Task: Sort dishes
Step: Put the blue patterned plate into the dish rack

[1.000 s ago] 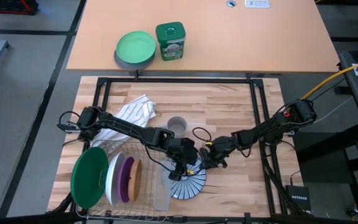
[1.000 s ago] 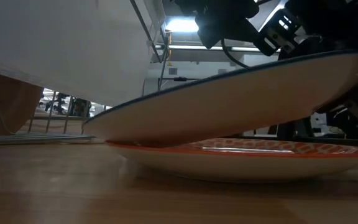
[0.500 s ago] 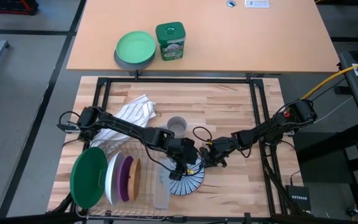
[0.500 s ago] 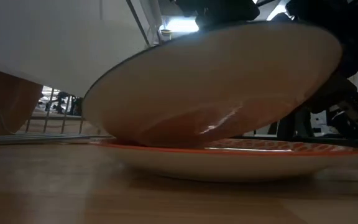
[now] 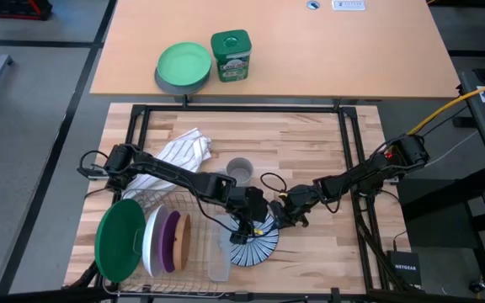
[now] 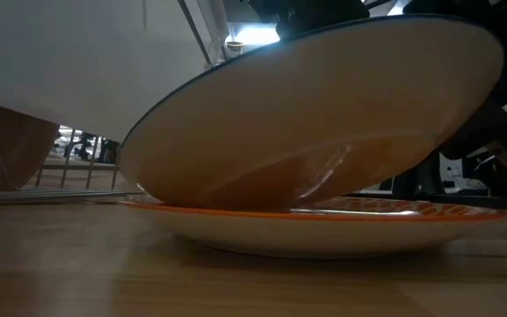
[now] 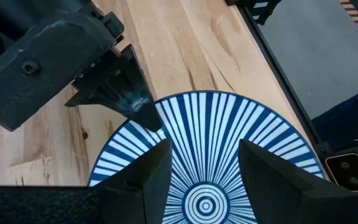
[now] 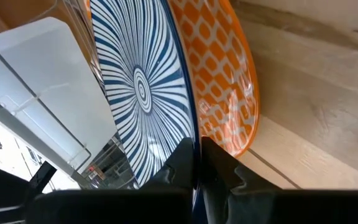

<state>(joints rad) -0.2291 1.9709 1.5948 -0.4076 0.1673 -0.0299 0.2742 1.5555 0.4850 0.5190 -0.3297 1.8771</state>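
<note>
The right gripper (image 8: pixel 196 163) is clamped on the rim of the blue-and-white striped plate (image 8: pixel 138 93), tilted over the orange patterned plate (image 8: pixel 219 81). The left gripper (image 7: pixel 199 163) stands open above it. Next, I think, a handover toward the rack (image 5: pixel 194 209).

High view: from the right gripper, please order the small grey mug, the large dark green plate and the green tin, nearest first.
From the right gripper:
1. Small grey mug, just behind it, mid-table.
2. Large dark green plate, in the rack on the left.
3. Green tin, on the far table.
</note>
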